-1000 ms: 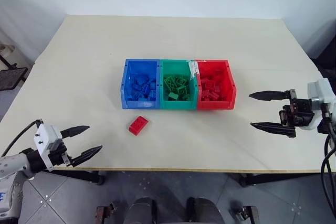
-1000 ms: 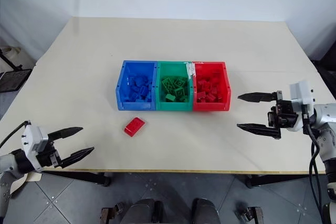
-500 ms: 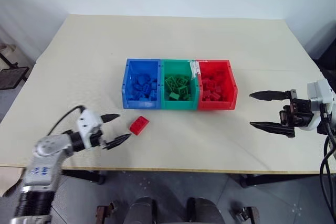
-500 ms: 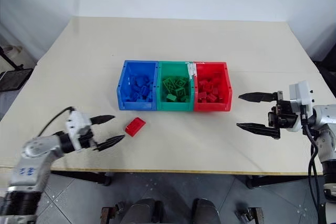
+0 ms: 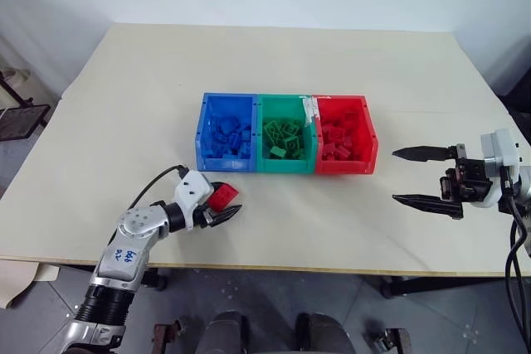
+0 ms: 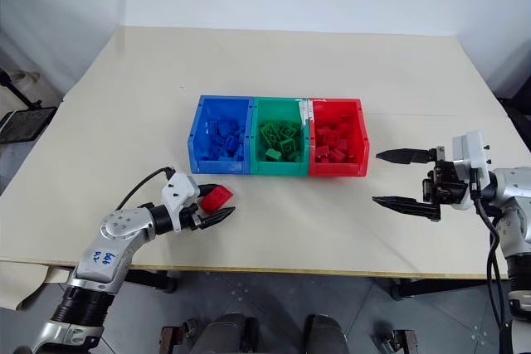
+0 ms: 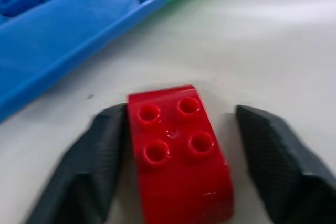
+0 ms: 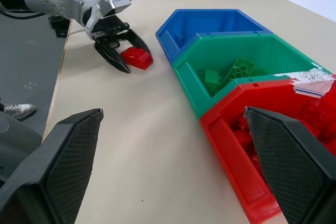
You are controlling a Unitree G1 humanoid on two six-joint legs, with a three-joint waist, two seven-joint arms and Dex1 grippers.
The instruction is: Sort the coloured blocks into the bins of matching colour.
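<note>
My left hand straddled the small red studded plastic brick, which lay studs-up on the pale table, just in front of the blue bin. In the left wrist view, one finger appeared to press the brick's side, while the other stood a little clear of the opposite side. I therefore judged the hand as closing round the brick, not yet clamped on it. The brick rested flat on the table, not lifted. I judged that the hand had been set low and nearly level so that its fingers could take the brick by its two long sides.

The three joined open-topped plastic bins, blue, green and red, stood beyond the left hand, the blue one nearest it and the red one farthest. Each held bricks of its own colour. This brick belonged in the red bin, so a carry past the blue and green bins remained.

My right hand hung close to the bins, on their red side, fingers spread wide and empty, pointing toward them. I judged it parked clear of the route.
</note>
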